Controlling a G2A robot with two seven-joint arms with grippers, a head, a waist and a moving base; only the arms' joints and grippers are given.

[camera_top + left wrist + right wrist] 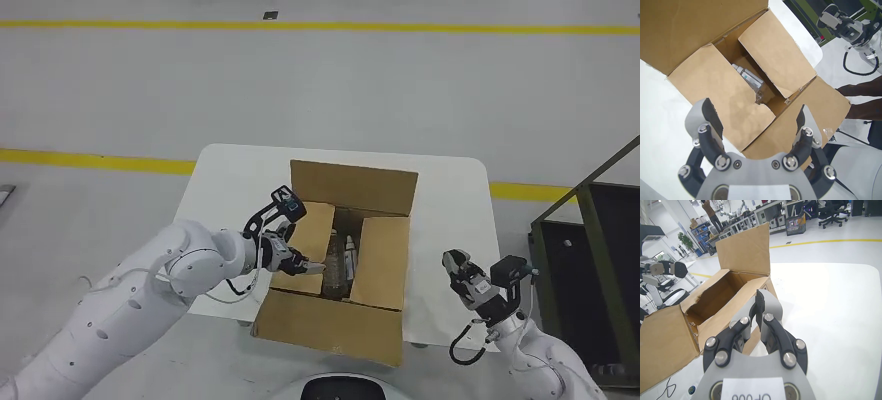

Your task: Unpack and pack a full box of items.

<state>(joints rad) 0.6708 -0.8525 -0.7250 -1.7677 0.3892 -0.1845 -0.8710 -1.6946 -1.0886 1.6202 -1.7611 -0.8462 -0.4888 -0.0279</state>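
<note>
While the box [355,188] stands open on the white surface [450,200], you can see its far flap raised and its two side flaps leaning partly over the opening. Your left gripper [300,262] hovers above the left side flap, near the edge of the opening. Its jaws are spread wide, and nothing is between them. Down inside the box, between the side flaps, a clear bottle [751,79] with a white cap lies on its side. Your right gripper [458,268] hangs over the surface, near the right side of the box but apart from it. Its jaws are pressed together and empty.
</note>
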